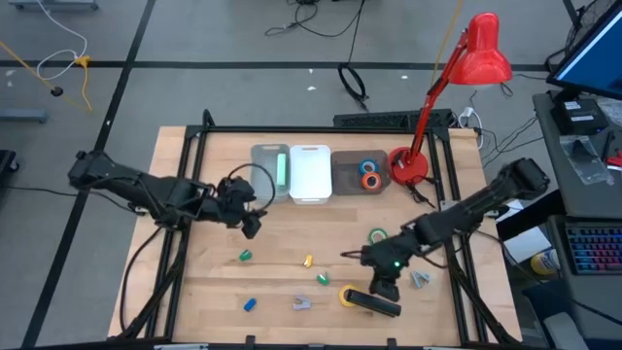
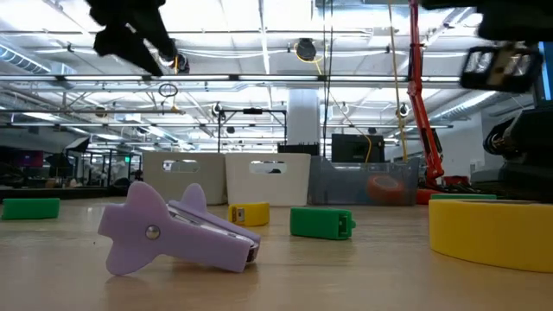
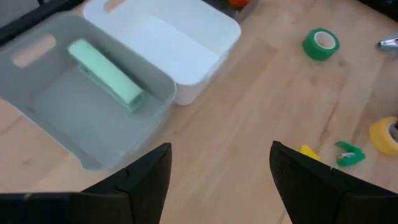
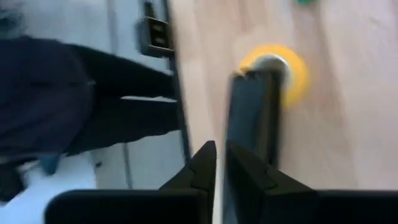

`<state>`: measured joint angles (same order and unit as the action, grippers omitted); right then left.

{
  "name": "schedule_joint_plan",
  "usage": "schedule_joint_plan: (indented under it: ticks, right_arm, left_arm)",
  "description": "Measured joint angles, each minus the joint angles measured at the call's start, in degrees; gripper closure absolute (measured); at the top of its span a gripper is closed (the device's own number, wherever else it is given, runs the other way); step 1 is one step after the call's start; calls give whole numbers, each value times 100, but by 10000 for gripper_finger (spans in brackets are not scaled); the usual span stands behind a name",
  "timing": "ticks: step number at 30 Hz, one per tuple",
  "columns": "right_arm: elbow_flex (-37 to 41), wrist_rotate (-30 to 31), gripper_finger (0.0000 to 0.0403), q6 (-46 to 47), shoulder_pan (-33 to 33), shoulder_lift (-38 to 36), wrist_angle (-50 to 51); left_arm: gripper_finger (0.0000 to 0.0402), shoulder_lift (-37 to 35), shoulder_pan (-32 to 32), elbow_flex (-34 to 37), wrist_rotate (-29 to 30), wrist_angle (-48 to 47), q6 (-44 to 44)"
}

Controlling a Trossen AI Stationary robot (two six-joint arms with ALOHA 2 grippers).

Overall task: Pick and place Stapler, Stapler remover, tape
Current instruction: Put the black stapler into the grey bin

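bins hold green stapler [image 1: 282,167] and two tapes [image 1: 369,173]; right claw [image 1: 385,290] closed empty above black stapler [image 1: 374,302]; left claw [image 1: 251,222] released.

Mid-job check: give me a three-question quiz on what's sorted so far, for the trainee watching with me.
1. True or false: the green stapler lies in the white bin.
2. Which rolls are already in the dark bin? A: yellow and green. B: blue tape and orange tape. C: all four.
3. Fill in: the yellow tape lies on the table beside a black ____.

Key: 1 false, it lies in the grey bin. 2 B. 3 stapler: the black stapler.
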<state>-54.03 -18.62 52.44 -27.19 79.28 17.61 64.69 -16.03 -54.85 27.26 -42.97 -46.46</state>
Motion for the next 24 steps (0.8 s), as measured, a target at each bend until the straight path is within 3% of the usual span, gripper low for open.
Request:
schedule_joint_plan:
  ticks: [7, 12, 16, 20, 24]
  right_arm:
    - [1, 1242, 401, 1179, -605, -451, 789]
    - [1, 1220, 402, 1721, -758, -478, 881]
    - [1, 887, 402, 1604, -781, -476, 928]
    - [1, 623, 403, 1115, -700, -476, 960]
    - [1, 619, 403, 1363, -683, -474, 943]
  left_arm:
    - [130, -442, -419, 1512, 18, 2175, 7]
    - [131, -996, -528, 2489, 14, 3070, -116]
    - [130, -1477, -547, 2964, 18, 3324, -277]
    - [130, -1815, -547, 3088, 24, 3353, -268]
    - [131, -1947, -545, 3089, 84, 3376, -120]
